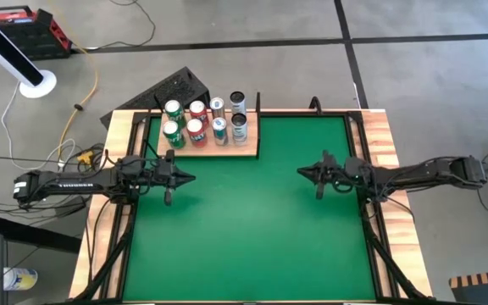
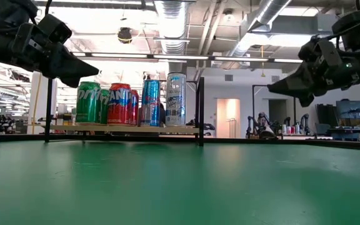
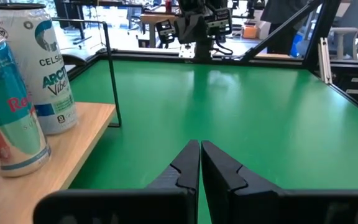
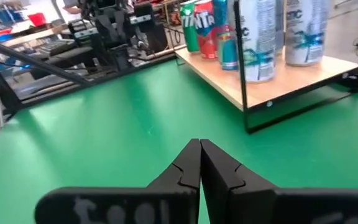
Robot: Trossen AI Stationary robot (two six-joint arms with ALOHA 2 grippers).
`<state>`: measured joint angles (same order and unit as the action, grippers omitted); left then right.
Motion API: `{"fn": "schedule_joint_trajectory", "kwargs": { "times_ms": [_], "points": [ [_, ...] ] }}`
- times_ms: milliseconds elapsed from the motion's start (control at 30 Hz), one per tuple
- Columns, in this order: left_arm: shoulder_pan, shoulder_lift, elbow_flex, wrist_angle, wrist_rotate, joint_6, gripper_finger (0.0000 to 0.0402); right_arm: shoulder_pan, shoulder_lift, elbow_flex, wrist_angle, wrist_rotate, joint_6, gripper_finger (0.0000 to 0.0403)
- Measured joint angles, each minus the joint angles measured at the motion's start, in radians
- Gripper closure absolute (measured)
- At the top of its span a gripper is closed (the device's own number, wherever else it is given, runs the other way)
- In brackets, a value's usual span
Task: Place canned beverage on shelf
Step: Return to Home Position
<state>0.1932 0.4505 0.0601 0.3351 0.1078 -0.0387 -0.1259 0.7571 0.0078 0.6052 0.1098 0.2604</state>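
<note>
The shelf (image 1: 246, 150) is sitting at about 11 o'clock on the green counter (image 1: 252, 237), against its far edge, with thin black posts (image 1: 258, 103) rising at its corners. Eight cans are standing upright on its pale board in two rows of four. Running across toward 3 o'clock, they are the green soda cans (image 1: 173, 111), the red soda cans (image 1: 196, 110), the blue Red Bull cans (image 1: 217, 107) and the Celsius cans (image 1: 237, 102). The left hand (image 1: 190, 178) is hovering above the counter at about 9 o'clock, pointing toward 3 o'clock, its two fingers pressed together with nothing between them. From it the shelf is lying near, at about 1 o'clock, and the hand is touching neither the board nor any can. The right hand (image 1: 303, 172) is hovering above the counter at about 3 o'clock, pointing toward 9 o'clock, its fingers likewise together and carrying nothing. From it the shelf is lying well apart, at about 10 o'clock. In the low view both hands are hanging clear above the counter surface, tips facing each other across a wide gap, and the cans are standing between them, farther back.
</note>
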Motion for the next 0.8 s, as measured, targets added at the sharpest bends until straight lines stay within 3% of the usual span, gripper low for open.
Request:
{"fn": "schedule_joint_trajectory", "kwargs": {
  "times_ms": [200,333,800],
  "points": [
    [0.000,0.000,-0.001,0.016,0.000,-0.001,0.0401,-0.043,-0.057,0.000,-0.067,0.001,-0.018,0.0371],
    [-0.001,0.001,-0.048,0.152,0.020,-0.024,0.0402,-0.063,-0.079,0.000,-0.076,0.001,-0.034,0.0382],
    [-0.004,-0.001,-0.049,0.079,-0.006,0.020,0.0401,-0.065,-0.082,-0.001,-0.078,-0.005,0.020,0.0356]
  ]
}}
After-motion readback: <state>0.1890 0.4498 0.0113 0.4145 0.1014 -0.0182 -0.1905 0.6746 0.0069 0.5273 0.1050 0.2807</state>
